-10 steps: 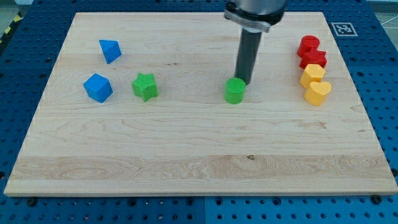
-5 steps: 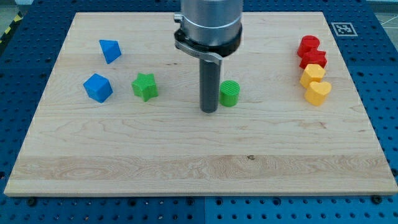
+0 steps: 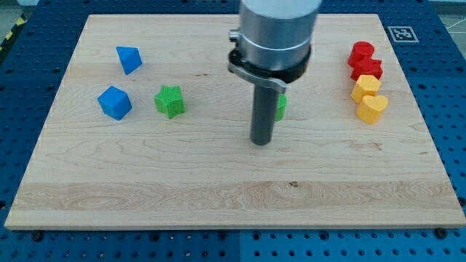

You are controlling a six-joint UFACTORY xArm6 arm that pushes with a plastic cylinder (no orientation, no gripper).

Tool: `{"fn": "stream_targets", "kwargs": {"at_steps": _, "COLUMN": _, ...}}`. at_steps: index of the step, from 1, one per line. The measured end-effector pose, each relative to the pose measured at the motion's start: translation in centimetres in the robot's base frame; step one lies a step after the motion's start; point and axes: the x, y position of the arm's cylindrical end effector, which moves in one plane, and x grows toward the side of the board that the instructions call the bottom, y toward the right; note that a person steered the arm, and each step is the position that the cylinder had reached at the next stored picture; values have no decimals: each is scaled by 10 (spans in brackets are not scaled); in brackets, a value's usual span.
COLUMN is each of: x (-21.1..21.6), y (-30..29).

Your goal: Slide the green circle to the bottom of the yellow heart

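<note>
Green circle point(image 3: 280, 107) sits near the table's middle, mostly hidden behind the rod; only a sliver shows on the rod's right edge. Yellow heart point(image 3: 373, 108) is well apart at the view's right, bottom of a tight column: second yellow block point(image 3: 366, 87) above it, then two red blocks point(image 3: 366, 68) and point(image 3: 360, 52), all touching or nearly so. Table point(image 3: 145, 189) surface between circle and heart is bare wood. At the view's left: green star point(image 3: 170, 101), blue cube point(image 3: 114, 102), blue block point(image 3: 128, 58) above it, shape unclear. No gripper on this arm, so nothing is held; the tip point(image 3: 261, 143) rests on the table just below and left of the circle. Contact with the circle cannot be told.
</note>
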Motion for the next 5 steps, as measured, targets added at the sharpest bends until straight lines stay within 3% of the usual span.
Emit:
{"fn": "stream_targets", "kwargs": {"at_steps": 2, "x": -48, "y": -1}}
{"fn": "stream_targets", "kwargs": {"at_steps": 5, "x": -58, "y": 39}}
